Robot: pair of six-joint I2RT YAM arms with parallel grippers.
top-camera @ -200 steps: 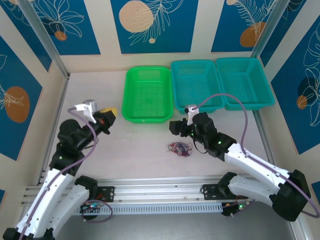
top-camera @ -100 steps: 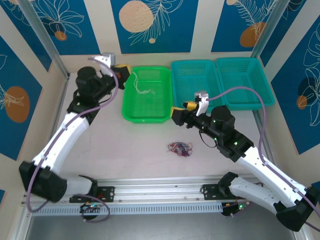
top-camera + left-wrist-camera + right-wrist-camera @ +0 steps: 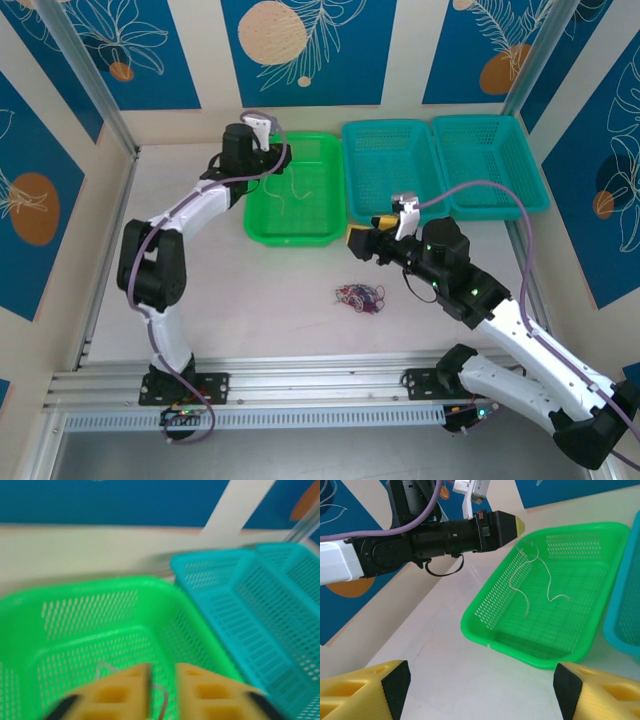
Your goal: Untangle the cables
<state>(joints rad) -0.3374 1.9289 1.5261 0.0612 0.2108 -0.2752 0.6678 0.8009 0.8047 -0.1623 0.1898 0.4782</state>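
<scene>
Overhead, the left gripper (image 3: 279, 154) reaches over the upper-left corner of the green basket (image 3: 262, 234), a shallow plastic tray with rounded corners and slotted mesh walls. Its own camera, blurred, shows two blocky yellow fingers (image 3: 120, 690) with hollow square cells, standing a narrow gap apart with the green mesh visible between them. I cannot tell whether anything is caught there.

One white cable (image 3: 549, 592) lies inside the green basket as a thin, limp, looping thread across the perforated floor, its upper end just below the gripper's tip.

Right of the green basket sit two teal baskets (image 3: 390, 124) of the same mesh plastic, side by side and touching.

At lower centre of the overhead view, the tangle of cables (image 3: 360, 296) rests on the pale, smooth table (image 3: 250, 290), a small knotted clump of red, dark and white strands.

Just above and right of that clump hangs the right gripper (image 3: 358, 241), clear of it. Its yellow fingers with dark inner pads sit at the two bottom corners of its wrist view, spread wide with nothing between them.
</scene>
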